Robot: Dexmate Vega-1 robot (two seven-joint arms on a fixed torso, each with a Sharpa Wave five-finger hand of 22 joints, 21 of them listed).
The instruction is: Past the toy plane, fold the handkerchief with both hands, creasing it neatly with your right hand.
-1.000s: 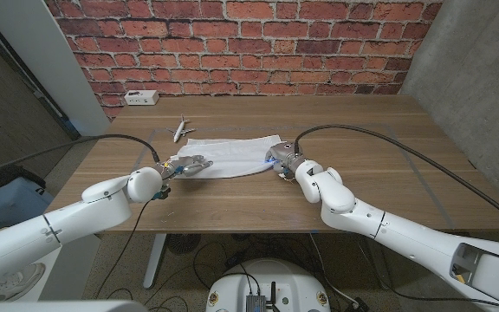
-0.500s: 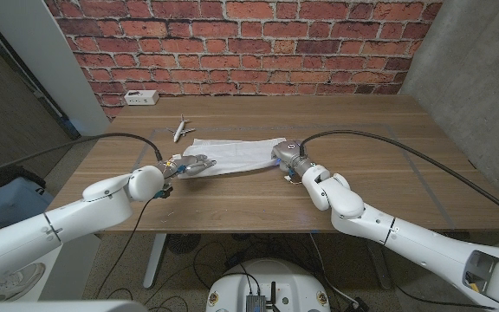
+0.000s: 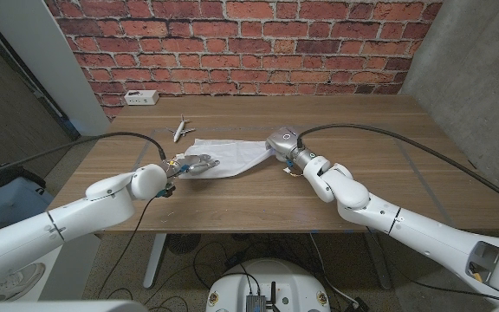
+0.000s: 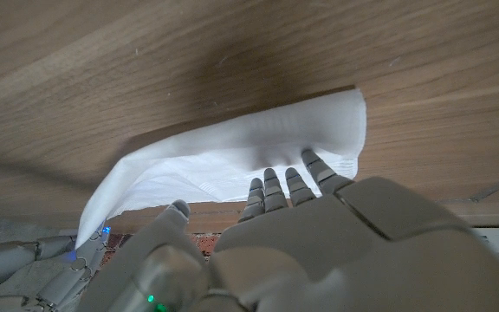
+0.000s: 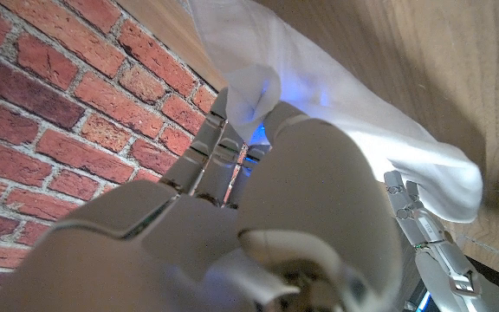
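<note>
The fold is under way. The white handkerchief (image 3: 230,157) lies on the wooden table (image 3: 388,147) just on the near side of the toy plane (image 3: 181,129), which sits a little further back and to the left, apart from the cloth. The right hand (image 3: 281,143) has hold of the cloth's right end, and that end looks lifted off the wood, so the cloth tapers up towards it. In the right wrist view the fingers (image 5: 219,139) are closed over a tuft of white fabric, a pinch rather than a full fist as far as I can judge. The left hand (image 3: 191,164) is at the near left corner, fingers stretched forward onto the cloth; the left wrist view shows the fingertips (image 4: 271,184) lying on the top of a raised layer of the handkerchief (image 4: 232,160).

My reading is that the right end is about to be carried over to the left to meet the other edge, with the left hand pinning its corner so the cloth does not slide. After that the right hand would need to let go and press along the fold line to crease it (that part has clearly not been done).

The left hand is open and not gripping the cloth; it merely rests on it. The right hand's own bulk covers exactly how much fabric it holds.
</note>
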